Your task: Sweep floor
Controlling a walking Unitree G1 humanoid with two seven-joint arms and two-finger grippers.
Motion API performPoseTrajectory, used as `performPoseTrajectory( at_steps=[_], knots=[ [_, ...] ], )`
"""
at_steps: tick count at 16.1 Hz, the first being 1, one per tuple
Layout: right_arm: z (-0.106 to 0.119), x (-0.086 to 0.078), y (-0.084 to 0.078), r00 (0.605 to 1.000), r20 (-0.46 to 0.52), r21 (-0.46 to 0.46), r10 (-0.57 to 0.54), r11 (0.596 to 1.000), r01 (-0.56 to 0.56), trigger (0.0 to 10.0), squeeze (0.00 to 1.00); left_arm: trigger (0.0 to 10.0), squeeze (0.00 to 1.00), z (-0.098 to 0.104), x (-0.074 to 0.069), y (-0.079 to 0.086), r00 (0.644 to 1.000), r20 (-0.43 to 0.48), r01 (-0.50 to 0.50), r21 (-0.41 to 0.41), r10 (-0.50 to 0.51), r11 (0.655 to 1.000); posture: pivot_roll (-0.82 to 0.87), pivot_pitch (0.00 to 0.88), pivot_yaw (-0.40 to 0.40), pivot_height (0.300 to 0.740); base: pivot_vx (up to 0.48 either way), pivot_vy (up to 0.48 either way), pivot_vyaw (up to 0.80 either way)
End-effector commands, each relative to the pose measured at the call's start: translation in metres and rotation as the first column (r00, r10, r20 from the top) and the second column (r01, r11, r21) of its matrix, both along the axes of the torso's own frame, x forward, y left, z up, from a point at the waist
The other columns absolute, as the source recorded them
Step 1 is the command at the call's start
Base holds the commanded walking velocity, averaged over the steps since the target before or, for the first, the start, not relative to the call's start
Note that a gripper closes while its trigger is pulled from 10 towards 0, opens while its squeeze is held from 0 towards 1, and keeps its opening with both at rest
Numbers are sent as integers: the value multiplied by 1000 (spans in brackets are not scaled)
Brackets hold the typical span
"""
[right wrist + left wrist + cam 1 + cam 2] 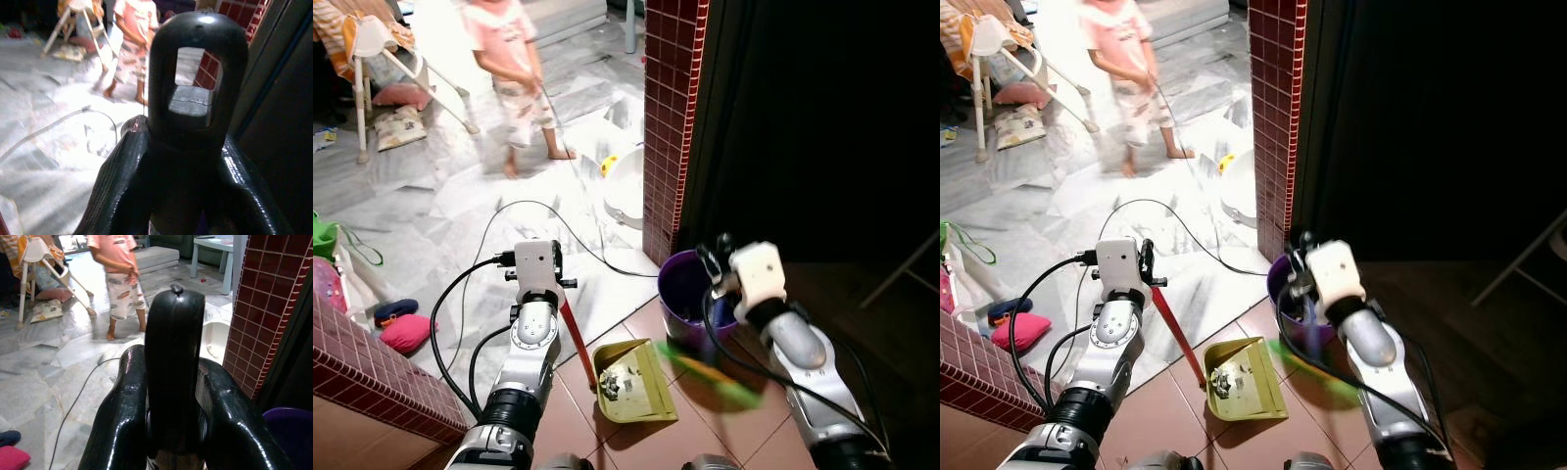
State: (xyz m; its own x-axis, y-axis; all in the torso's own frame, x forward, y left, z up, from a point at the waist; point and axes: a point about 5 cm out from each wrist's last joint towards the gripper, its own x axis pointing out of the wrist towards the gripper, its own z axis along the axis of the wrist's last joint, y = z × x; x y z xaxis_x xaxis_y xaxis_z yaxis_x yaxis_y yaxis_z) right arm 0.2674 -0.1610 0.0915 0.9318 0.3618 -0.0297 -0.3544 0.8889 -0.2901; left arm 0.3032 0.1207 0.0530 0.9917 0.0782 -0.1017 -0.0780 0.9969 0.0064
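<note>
Dustpan (631,384), yellow-green with red handle (574,336), holds debris.

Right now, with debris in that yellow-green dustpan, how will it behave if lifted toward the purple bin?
The dustpan looks like thin plastic, so probably light. Its debris sits loose in an open tray and would likely spill if the pan tips forward. The left gripper grips the long red handle far from the tray, so it may swing.
</note>
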Motion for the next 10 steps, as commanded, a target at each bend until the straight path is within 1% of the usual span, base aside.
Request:
performPoseTrajectory(
  at_steps=[1,3,5,7,8,9,10],
  knots=[
    [-2,0,-4,1000,5,-9,-31,999,31,10000,0,10000,0,-22,-11,6,994,-110,-3,44,8,999,-171,0,71,740,0,0,0],
    [-12,-4,-11,995,-47,21,-87,996,88,10000,0,10000,0,-15,-10,10,997,-67,-27,42,30,999,-172,0,71,740,0,0,0],
    [-24,-9,-18,988,-99,27,-117,992,120,10000,0,10000,0,-2,-5,11,999,-7,-47,44,47,998,-168,0,68,740,0,0,0],
    [-31,-13,-22,986,-117,9,-118,993,120,10000,0,10000,0,9,-1,13,996,37,-81,39,79,996,-168,0,67,740,0,0,0],
    [-32,-14,-24,985,-118,7,-126,992,128,10000,0,10000,0,24,4,15,990,96,-110,38,106,993,-167,0,69,740,0,0,0],
    [-32,-14,-25,984,-118,7,-133,991,135,10000,0,10000,0,35,8,17,983,134,-129,32,124,991,-167,0,70,740,0,0,0],
    [-32,-14,-25,984,-117,7,-136,990,138,10000,0,10000,0,39,9,17,981,143,-136,27,131,990,-166,0,70,740,0,0,0]
  ],
)
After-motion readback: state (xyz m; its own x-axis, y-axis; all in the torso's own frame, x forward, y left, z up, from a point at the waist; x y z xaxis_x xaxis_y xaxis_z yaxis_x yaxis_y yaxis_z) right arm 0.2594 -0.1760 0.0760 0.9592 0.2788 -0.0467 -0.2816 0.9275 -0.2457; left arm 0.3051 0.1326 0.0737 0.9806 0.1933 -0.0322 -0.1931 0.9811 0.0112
